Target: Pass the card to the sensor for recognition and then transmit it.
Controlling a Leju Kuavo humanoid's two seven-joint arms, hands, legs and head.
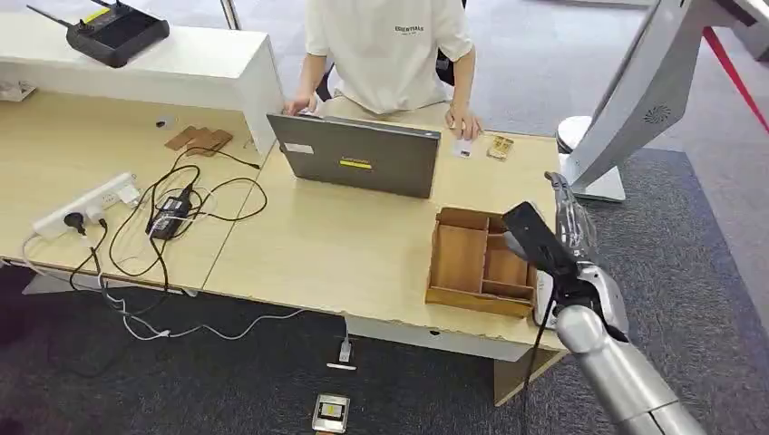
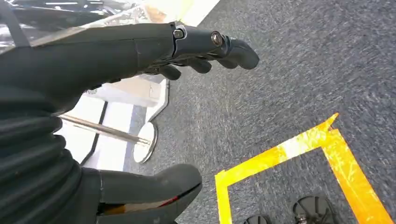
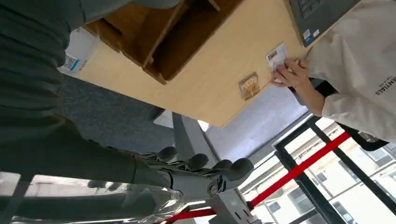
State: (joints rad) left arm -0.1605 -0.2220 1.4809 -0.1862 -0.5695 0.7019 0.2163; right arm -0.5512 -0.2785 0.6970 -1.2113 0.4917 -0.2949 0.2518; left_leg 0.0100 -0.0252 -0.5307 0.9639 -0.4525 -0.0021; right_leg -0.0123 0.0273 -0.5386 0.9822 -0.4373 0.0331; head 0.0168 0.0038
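Note:
A white card [image 1: 463, 147] lies on the far side of the wooden desk [image 1: 363, 245], under the fingers of a person [image 1: 390, 50] seated behind a laptop. The same card [image 3: 276, 57] appears in the right wrist view, next to a small brown sensor block [image 3: 249, 86], which also sits beside it in the head view [image 1: 500, 146]. My right hand [image 1: 568, 216] is raised over the desk's right end, just right of a wooden tray, fingers stretched out and holding nothing [image 3: 196, 173]. My left hand [image 2: 140, 51] hangs over grey carpet, fingers and thumb apart, holding nothing.
A grey laptop [image 1: 355, 154] stands between the person and me. The wooden divided tray [image 1: 479, 260] sits at the desk's right front, with a white labelled box [image 1: 544, 306] beside it. A power strip [image 1: 86, 207] and cables [image 1: 172, 217] lie at the left. Yellow floor tape [image 2: 299, 149] marks the carpet.

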